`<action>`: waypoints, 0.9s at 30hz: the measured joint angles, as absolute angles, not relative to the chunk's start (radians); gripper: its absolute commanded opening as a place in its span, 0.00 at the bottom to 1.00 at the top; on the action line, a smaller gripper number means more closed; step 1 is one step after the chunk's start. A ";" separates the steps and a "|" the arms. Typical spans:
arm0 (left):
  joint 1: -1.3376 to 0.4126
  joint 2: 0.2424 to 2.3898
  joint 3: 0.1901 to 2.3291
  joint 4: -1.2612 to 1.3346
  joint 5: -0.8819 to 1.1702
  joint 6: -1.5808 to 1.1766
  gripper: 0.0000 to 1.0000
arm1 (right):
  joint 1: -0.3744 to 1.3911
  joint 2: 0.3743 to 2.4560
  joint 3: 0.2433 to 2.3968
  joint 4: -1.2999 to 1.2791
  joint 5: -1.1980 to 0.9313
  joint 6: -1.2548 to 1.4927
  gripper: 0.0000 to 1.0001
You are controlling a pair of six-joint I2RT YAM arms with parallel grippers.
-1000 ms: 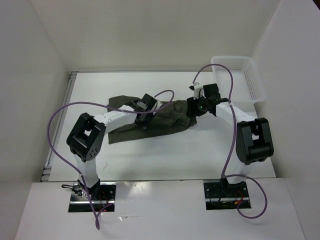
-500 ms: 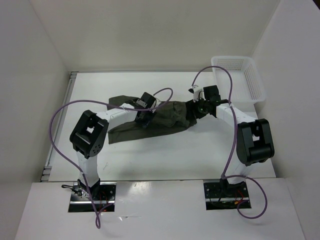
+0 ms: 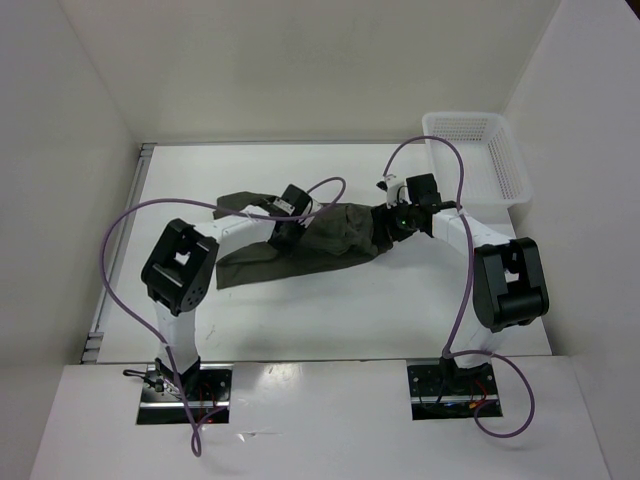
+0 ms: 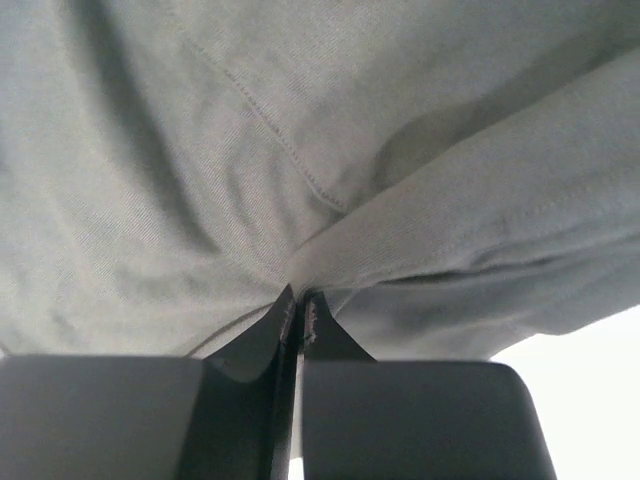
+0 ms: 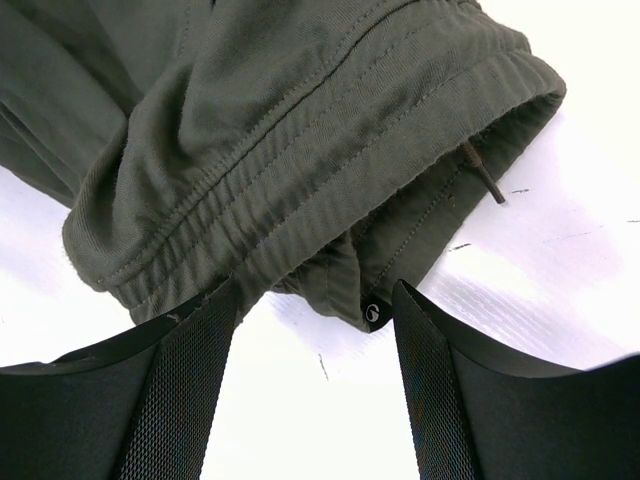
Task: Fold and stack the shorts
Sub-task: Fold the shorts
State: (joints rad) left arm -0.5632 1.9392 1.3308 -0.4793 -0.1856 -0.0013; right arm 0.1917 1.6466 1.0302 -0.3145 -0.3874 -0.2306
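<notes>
The dark olive-green shorts (image 3: 340, 235) lie wrinkled across the middle of the white table, waistband end to the right. My left gripper (image 3: 288, 236) presses down on the shorts' middle. In the left wrist view its jaws (image 4: 298, 300) are shut, with a fold of the shorts (image 4: 300, 130) pinched at their tips. My right gripper (image 3: 386, 222) is at the waistband end. The right wrist view shows it (image 5: 312, 292) open, fingers low over the table on either side of the waistband's (image 5: 300, 130) lower edge, with nothing between them. A drawstring tip (image 5: 482, 175) hangs from the waistband.
A white mesh basket (image 3: 478, 160) stands at the back right corner of the table (image 3: 330, 310). White walls close in the back and both sides. Purple cables loop above both arms.
My left gripper has closed on a fold of the shorts. The right gripper has opened a little wider and edged toward the front at the waistband.
</notes>
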 measured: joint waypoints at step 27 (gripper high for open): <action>-0.684 1.818 1.179 -0.671 -0.155 -0.001 0.51 | 0.192 1.647 1.056 -0.298 -0.324 -0.180 0.87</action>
